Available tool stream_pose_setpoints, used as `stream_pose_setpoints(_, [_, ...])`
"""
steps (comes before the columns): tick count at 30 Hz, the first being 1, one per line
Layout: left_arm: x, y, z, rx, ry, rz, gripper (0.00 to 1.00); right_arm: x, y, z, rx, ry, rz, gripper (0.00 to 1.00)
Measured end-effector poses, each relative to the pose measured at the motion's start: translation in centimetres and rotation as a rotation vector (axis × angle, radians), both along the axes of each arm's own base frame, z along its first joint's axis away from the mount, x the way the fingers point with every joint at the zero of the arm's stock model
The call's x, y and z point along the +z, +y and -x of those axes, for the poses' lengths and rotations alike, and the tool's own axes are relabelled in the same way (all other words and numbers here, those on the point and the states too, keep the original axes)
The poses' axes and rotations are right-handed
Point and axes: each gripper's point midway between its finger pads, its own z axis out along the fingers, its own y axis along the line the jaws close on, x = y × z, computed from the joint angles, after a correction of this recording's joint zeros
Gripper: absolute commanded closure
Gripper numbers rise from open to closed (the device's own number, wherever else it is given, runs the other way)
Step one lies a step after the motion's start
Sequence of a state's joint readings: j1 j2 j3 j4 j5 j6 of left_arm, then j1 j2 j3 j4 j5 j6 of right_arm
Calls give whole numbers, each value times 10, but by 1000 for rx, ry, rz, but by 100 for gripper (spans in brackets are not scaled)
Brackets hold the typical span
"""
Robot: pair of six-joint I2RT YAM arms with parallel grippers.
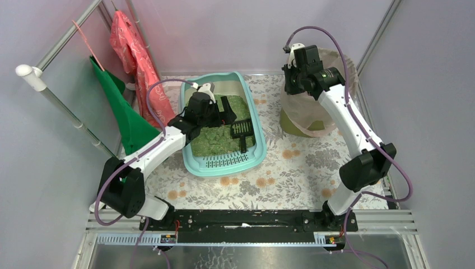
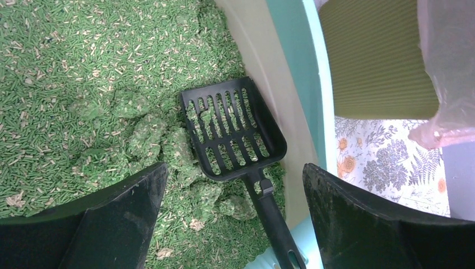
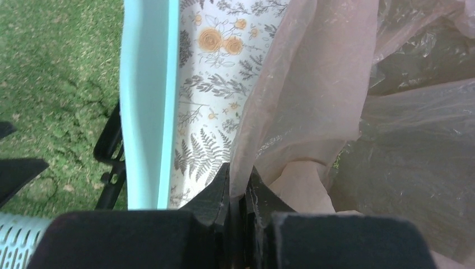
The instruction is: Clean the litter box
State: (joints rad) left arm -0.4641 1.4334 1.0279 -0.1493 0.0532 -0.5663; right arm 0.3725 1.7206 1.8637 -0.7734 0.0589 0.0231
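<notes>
Litter box [image 1: 253,162] holds a scoop [image 2: 250,174]. My left end effector [image 2: 234,166] hangs wide open above it; my right end effector [image 3: 240,185] pinches the bag [image 3: 313,84].

We see two arms built alike: the left arm [image 1: 159,148] and the right arm [image 1: 348,117] each have smooth white link shells joined by chunky black joint housings [image 1: 364,167]. A thin purple cable [image 1: 152,92] runs along the left arm, and another purple cable [image 1: 325,31] follows the right one. Both bases sit on a black mounting rail [image 1: 241,219]. The left gripper [image 2: 233,168] has broad, matte black fingers [image 2: 115,221] with a grainy finish. The right gripper [image 3: 240,182] has the same black plastic, tapering to narrow tips. A small green light [image 1: 324,73] shows on the right wrist.
</notes>
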Motion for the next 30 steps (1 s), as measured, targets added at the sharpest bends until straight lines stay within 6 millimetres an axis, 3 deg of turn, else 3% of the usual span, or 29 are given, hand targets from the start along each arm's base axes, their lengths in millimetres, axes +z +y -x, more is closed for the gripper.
stream_pose_setpoints(8, [-31,4,-6,31,60,-53,4,8,9,30,53,5,-38,98])
stream_pose_setpoints(9, [-35,6,-6,37,69,-62,7,7,10,31,56,6,-37,88])
stream_pose_setpoints(10, [-37,7,-6,44,74,-67,9,6,11,31,58,7,-37,67])
stream_pose_setpoints(14, [-37,10,-9,65,68,-74,8,-2,17,32,55,19,-61,40])
stream_pose_setpoints(16, [-38,10,-9,67,68,-76,7,-12,20,33,55,41,-74,21])
stream_pose_setpoints(18, [-38,10,-9,68,68,-76,6,-9,23,29,55,23,-94,9])
stream_pose_setpoints(24, [-48,8,-11,59,93,-83,6,-12,22,26,34,16,-95,3])
stream_pose_setpoints(30, [-58,6,-10,53,116,-91,6,11,7,16,-57,-84,-78,2])
